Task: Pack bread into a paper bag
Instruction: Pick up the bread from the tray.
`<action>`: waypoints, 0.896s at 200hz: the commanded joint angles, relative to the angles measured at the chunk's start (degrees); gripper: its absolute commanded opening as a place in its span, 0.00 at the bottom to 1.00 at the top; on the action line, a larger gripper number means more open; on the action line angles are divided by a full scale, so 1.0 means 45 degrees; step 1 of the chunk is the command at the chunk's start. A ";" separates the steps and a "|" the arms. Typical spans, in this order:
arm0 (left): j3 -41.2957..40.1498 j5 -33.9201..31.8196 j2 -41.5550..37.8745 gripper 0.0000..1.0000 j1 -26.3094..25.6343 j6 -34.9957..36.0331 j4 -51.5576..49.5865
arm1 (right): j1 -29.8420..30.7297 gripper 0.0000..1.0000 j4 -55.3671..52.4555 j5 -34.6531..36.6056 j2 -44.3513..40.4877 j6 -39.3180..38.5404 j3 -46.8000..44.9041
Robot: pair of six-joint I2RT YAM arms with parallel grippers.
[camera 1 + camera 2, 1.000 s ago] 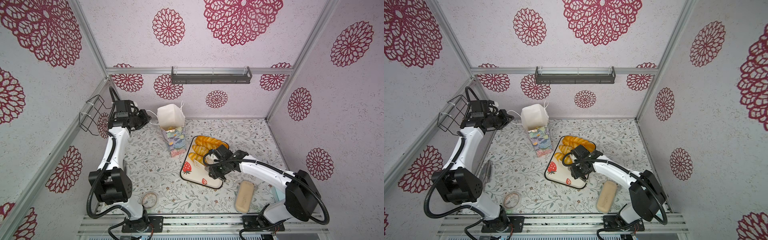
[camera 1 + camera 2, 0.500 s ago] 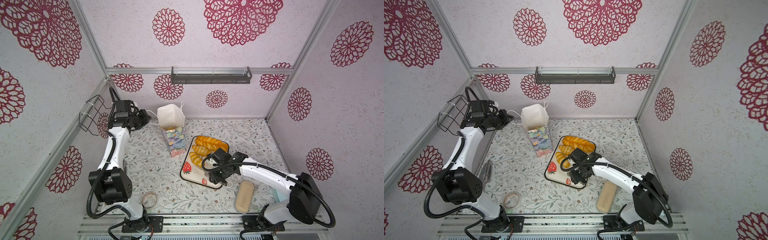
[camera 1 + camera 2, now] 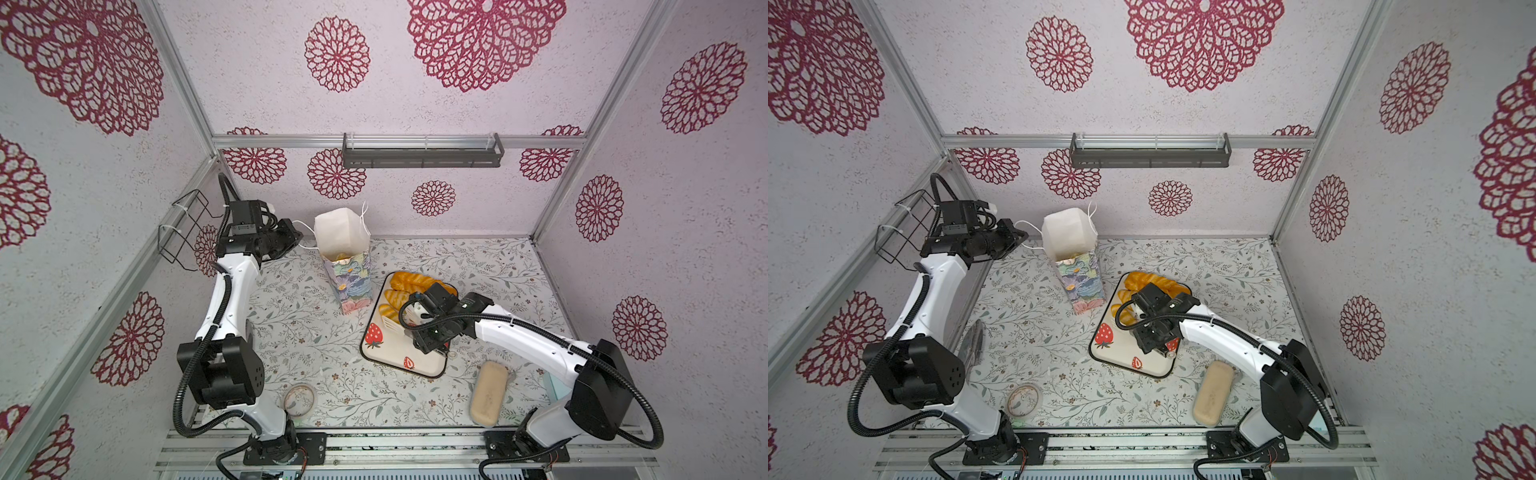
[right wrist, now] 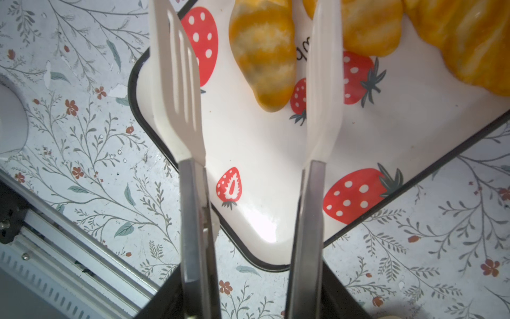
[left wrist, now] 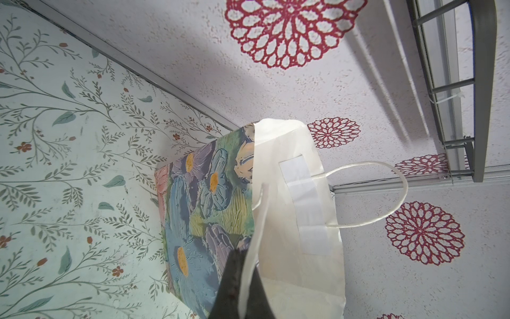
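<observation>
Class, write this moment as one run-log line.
left gripper: shut on handle | paper bag: standing | right gripper: holds tongs | tongs: open, croissant on tray between tips

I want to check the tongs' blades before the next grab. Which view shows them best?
The right wrist view: both white blades of the tongs stand apart over the tray, a striped roll between them. In a top view only white blade tips show beyond the right gripper. The left wrist view shows no tongs.
</observation>
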 commanded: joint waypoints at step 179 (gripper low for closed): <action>-0.0149 0.0019 0.0255 0.00 0.0002 0.0104 0.0193 | -0.0246 0.50 0.0597 0.0468 0.1785 -0.1002 0.0959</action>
